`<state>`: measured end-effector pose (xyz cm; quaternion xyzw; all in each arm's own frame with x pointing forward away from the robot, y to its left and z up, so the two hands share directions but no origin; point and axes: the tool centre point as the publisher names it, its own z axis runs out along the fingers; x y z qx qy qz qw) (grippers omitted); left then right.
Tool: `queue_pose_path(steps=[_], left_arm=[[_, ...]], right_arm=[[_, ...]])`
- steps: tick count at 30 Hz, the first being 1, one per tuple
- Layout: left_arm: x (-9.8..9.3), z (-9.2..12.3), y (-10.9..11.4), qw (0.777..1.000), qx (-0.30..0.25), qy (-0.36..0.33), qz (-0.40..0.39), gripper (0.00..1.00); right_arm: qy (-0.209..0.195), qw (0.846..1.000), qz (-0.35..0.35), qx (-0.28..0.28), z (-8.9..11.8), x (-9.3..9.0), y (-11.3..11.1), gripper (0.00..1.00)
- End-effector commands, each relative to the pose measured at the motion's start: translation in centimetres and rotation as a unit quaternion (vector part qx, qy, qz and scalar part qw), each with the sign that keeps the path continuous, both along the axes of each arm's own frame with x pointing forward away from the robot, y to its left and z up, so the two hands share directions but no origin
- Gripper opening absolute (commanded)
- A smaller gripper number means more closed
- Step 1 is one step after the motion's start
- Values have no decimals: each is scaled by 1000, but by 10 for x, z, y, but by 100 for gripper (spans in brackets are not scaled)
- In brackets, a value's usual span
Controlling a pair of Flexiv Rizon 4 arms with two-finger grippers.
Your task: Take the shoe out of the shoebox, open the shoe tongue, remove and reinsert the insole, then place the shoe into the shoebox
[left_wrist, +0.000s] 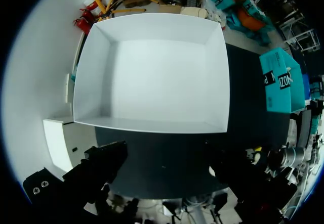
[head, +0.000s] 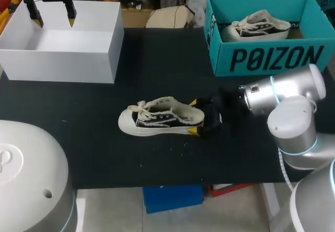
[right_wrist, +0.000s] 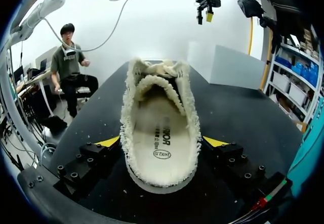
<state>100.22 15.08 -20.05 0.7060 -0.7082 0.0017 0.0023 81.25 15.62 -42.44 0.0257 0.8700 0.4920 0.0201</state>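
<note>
A black and cream low-top shoe stands on its sole in the middle of the black table, toe to the left. My right gripper is open at its heel, one yellow tip on each side. In the right wrist view the shoe lies between the fingers, opening and insole facing the camera, tongue at the far end. The teal shoebox stands at the back right with a second shoe inside. My left gripper hangs open above the white box, holding nothing.
The white box is open-topped and empty under my left gripper. The teal shoebox is far off to its side. Bare black table lies between the two boxes.
</note>
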Motion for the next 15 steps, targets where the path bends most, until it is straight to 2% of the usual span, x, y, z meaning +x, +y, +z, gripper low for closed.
queue_pose_path(steps=[1,15], left_arm=[[0,0,-1,1000,2,1,1,100],[0,0,-1,1000,2,1,1,100]], right_arm=[[4,1000,1,-4,-3,3,5,100],[16,1000,0,-6,-12,-1,7,100]])
